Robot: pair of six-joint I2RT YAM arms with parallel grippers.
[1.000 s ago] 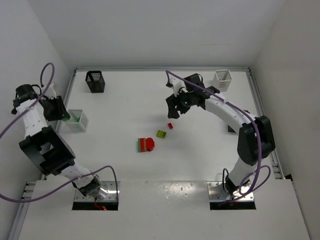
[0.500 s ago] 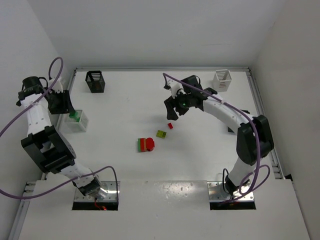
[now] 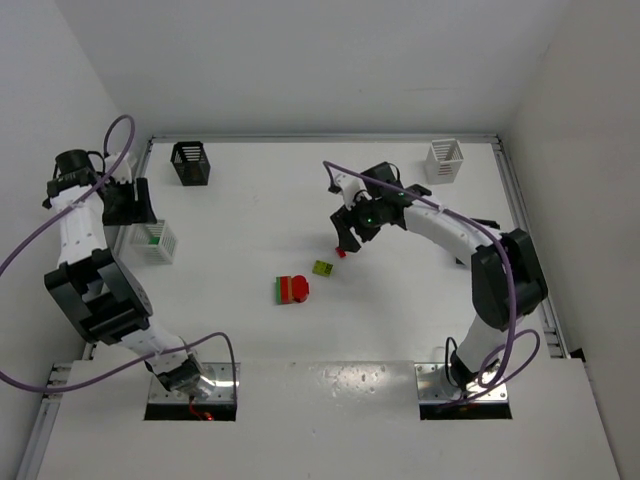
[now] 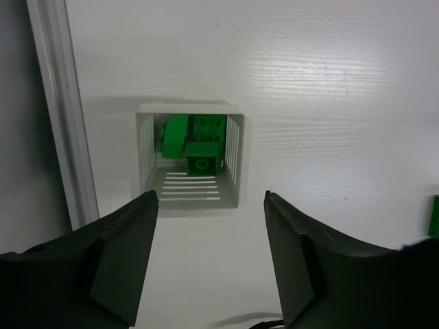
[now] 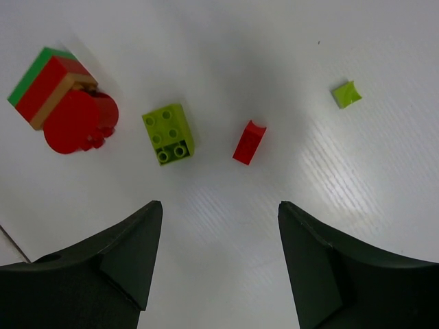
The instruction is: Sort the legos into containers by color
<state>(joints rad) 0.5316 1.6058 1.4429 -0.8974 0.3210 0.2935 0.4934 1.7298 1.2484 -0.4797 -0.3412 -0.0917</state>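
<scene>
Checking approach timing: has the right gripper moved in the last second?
Yes. The right gripper has moved lower over the middle of the table, closing on the small red lego.

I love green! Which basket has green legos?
The white basket beside the left rail, under the left gripper: green legos lie inside. The other white basket stands far right.

Left gripper point(image 4: 209, 199), jaws apart, above white basket point(image 4: 234, 152) holding green legos point(image 4: 203, 147).
</scene>
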